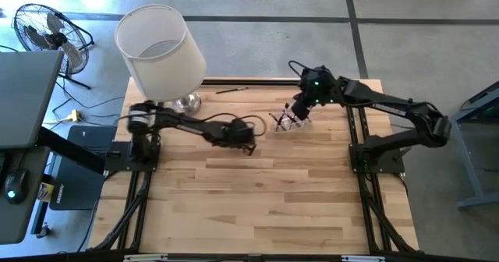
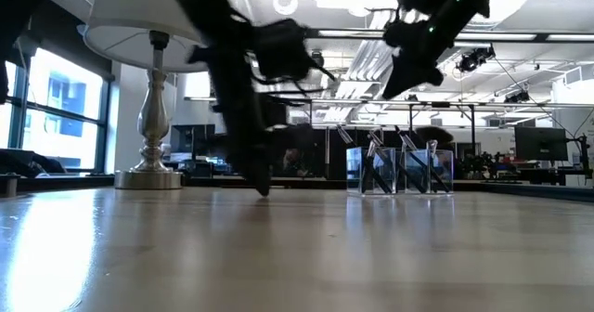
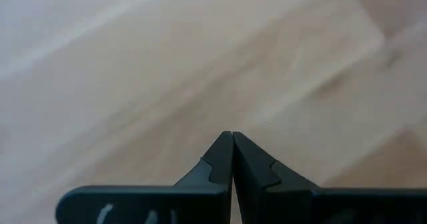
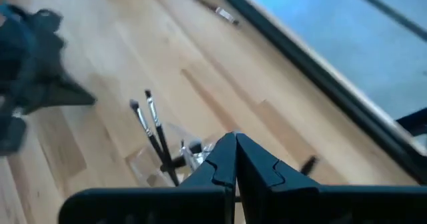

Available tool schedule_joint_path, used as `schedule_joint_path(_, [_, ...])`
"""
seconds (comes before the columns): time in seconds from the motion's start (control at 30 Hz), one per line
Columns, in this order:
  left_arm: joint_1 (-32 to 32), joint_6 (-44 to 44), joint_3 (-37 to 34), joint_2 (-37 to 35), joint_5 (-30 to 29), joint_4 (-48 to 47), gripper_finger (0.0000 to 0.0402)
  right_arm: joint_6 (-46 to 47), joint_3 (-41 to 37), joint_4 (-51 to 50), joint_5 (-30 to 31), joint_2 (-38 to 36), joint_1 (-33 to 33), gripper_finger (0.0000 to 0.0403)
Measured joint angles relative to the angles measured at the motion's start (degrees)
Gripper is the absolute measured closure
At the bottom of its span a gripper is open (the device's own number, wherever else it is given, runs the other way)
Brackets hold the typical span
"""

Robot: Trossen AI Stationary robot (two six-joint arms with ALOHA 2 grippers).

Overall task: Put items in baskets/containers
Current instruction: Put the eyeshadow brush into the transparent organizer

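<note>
A small clear holder (image 1: 290,122) stands on the table's far right part, with several slim dark brushes (image 4: 155,134) leaning upright in it; it also shows in the low view (image 2: 399,171). One more brush (image 1: 231,90) lies flat by the table's far edge (image 4: 207,5). My right gripper (image 1: 300,106) hangs shut above the holder (image 2: 408,75), nothing between its fingers (image 4: 235,141). My left gripper (image 1: 248,145) is shut and empty (image 3: 232,141), low over the bare wood left of the holder (image 2: 264,188).
A lamp with a big white shade (image 1: 160,47) and a silver base (image 1: 185,102) stands at the table's far left, close to my left arm. Bare wooden table (image 1: 265,207) stretches toward the near edge. A dark rail (image 4: 313,71) runs along the far edge.
</note>
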Motion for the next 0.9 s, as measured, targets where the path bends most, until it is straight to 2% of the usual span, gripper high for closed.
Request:
schedule_joint_path(0.23, [-5.53, -1.73, -21.28, -14.78, -3.25, 24.85, 0.0401, 6.43, 0.02, -0.08, 4.35, -6.38, 1.73, 0.0402])
schedule_joint_path(0.4, [-9.43, -0.96, -30.65, -21.54, -6.11, 36.1, 0.0401, 11.04, 0.02, -0.24, 4.45, -7.08, 4.68, 0.0402])
schedule_joint_path(0.6, [-15.27, -1.16, -33.57, -24.55, -7.22, 37.61, 0.0401, 15.59, 0.02, -2.96, 7.56, -6.95, 10.06, 0.0403])
schedule_joint_path(0.77, [-21.69, -1.7, -33.56, -24.74, -13.12, 37.38, 0.0401, 19.6, 0.02, -2.58, 10.48, -6.84, 15.89, 0.0403])
schedule_joint_path(0.9, [-24.49, -1.68, -33.57, -24.74, -12.89, 37.63, 0.0401, 21.91, 0.02, -2.52, 13.44, -6.79, 20.45, 0.0403])
